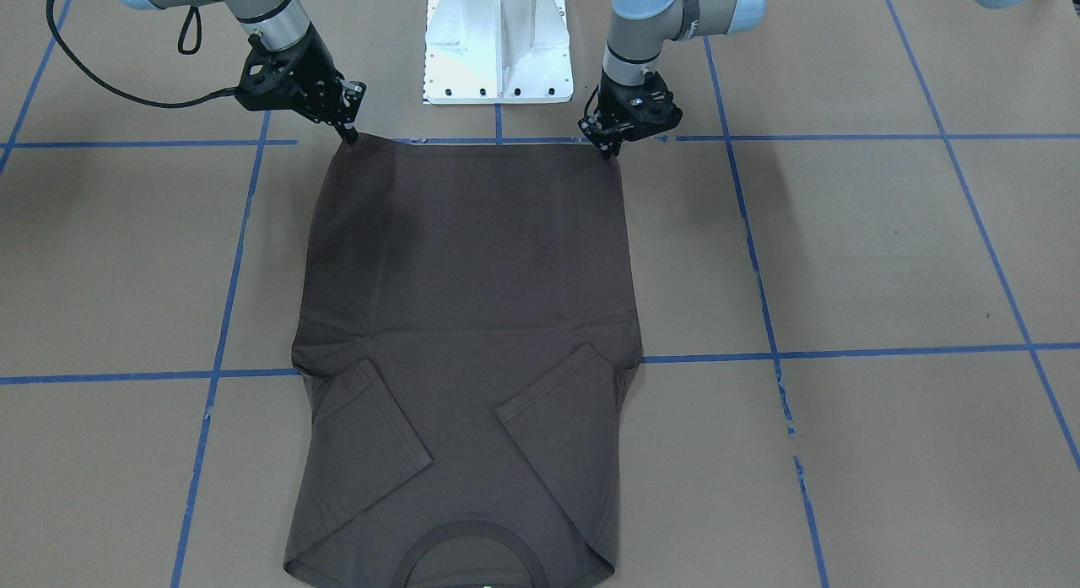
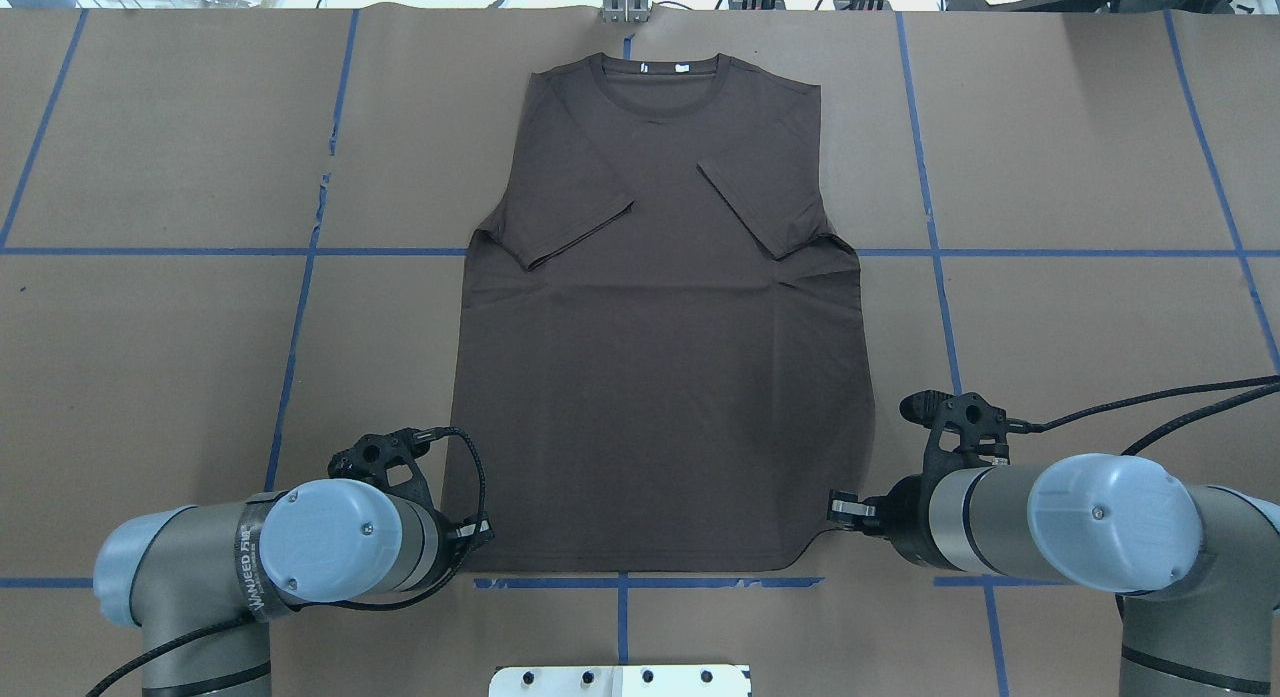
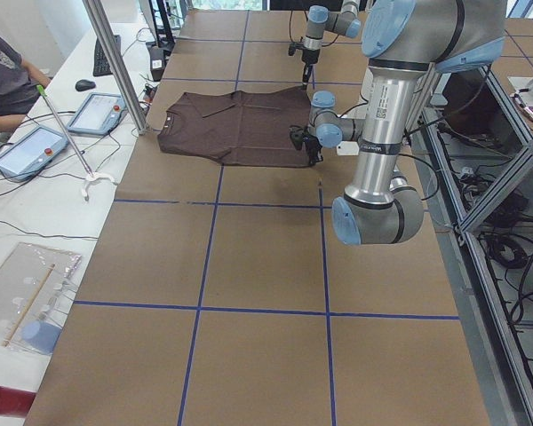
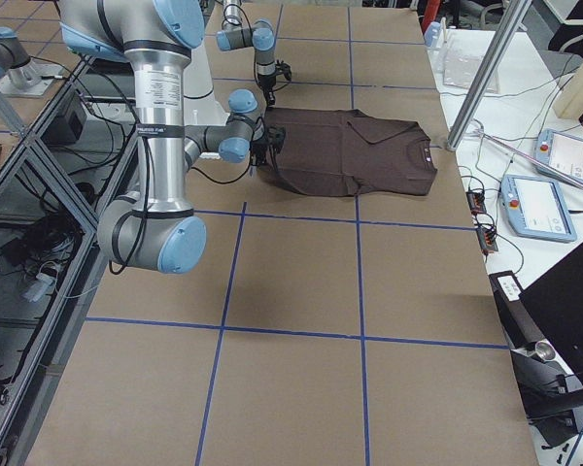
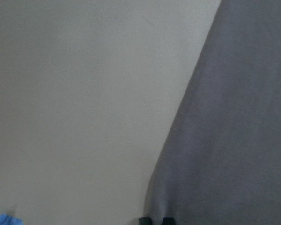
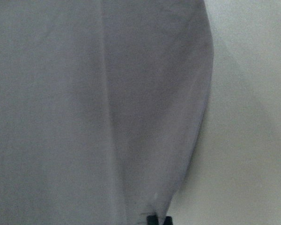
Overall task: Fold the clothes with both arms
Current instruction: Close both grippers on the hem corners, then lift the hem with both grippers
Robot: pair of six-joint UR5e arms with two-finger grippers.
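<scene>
Shirt (image 2: 655, 377) lies flat mid-tabletop (image 2: 180, 357), collar (image 2: 655, 82) toward the far edge, hem along the robot's edge. Both sleeves (image 2: 572, 222) are folded in across the chest. Left end effector (image 2: 482, 533) is down at the hem's left corner, fingers pinched almost together, cloth gathering into them in the wrist view. Right end effector (image 2: 838, 507) is at the hem's right corner, jaws closed tight on the fabric, with a soft ridge of cloth running out from the grip. Between the two corners the hem curves up to the raised right end effector, and the body of the shirt is smooth.
</scene>
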